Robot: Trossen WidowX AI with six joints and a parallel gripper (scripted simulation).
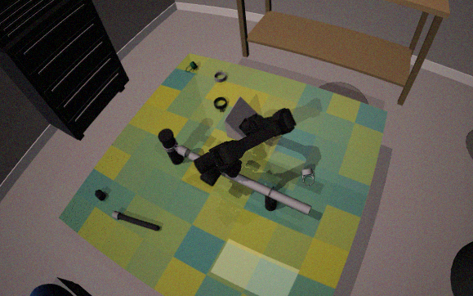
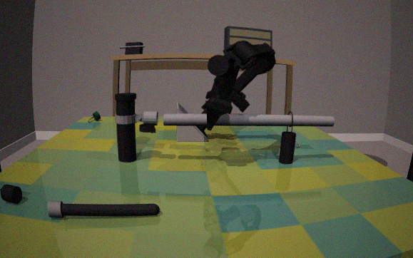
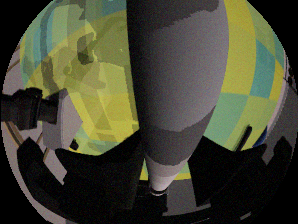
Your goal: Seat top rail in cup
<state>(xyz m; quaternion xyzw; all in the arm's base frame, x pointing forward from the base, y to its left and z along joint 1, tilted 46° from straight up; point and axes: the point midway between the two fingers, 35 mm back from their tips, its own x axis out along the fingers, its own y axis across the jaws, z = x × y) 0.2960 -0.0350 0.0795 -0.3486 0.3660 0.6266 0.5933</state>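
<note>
The pale rail (image 1: 288, 200) (image 2: 185, 119) (image 3: 182, 65) is nearly level above the mat. Its right part passes through the wire loop on the short black post (image 1: 270, 203) (image 2: 286, 147). My gripper (image 2: 208, 120) (image 3: 165, 129) is shut on the rail's left half. The pale rail-end cup (image 1: 182, 151) (image 2: 151, 117) is on the band (image 2: 125, 119) high on the big black post (image 1: 176, 157) (image 2: 126, 142), below the post cap (image 1: 166, 136) (image 2: 125, 96). In the exterior view the rail's left end points at the cup, at about its height, with a small gap between them.
A grey wedge (image 1: 239, 118) (image 2: 182, 133) stands behind the rail. A dark rod (image 1: 139, 222) (image 2: 109, 209) and a black cap (image 1: 100, 195) (image 2: 11, 194) lie in front. Two rings (image 1: 220, 76) (image 1: 216, 103), a green-topped fitting (image 1: 193, 65) and a pale fitting (image 1: 307, 172) lie farther back.
</note>
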